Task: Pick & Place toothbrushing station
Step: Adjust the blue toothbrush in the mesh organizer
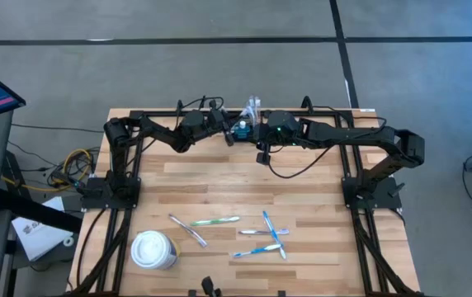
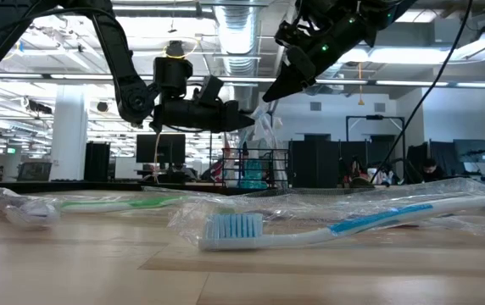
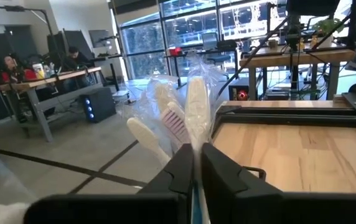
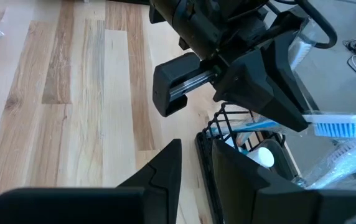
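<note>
The black wire-mesh organiser [image 1: 243, 129] stands on its base at the far middle of the table, with toothbrushes in it [image 4: 248, 132]; it also shows in the low view [image 2: 255, 169]. My left gripper [image 1: 229, 134] is just left of it, level, shut on a toothbrush in clear wrap [image 3: 187, 112]. My right gripper [image 4: 195, 163] hangs a little above the organiser's rim [image 4: 203, 138], slanting down from the right. Its fingers are a narrow gap apart and hold nothing. My left gripper pinches the wrapped toothbrush [image 2: 264, 127] between its two fingers, on the handle below the head [image 3: 195, 152], wrap and all. The fingers lie level, coming from the table's left, across the brush. The brush stands upright, head up; its lower end is hidden.
On the near half of the table lie several wrapped toothbrushes, green [image 1: 215, 221] and blue [image 1: 273, 233], and a white lidded cup [image 1: 153, 250]. In the low view a blue brush [image 2: 344, 224] lies close. Bare wood lies between them and the arms.
</note>
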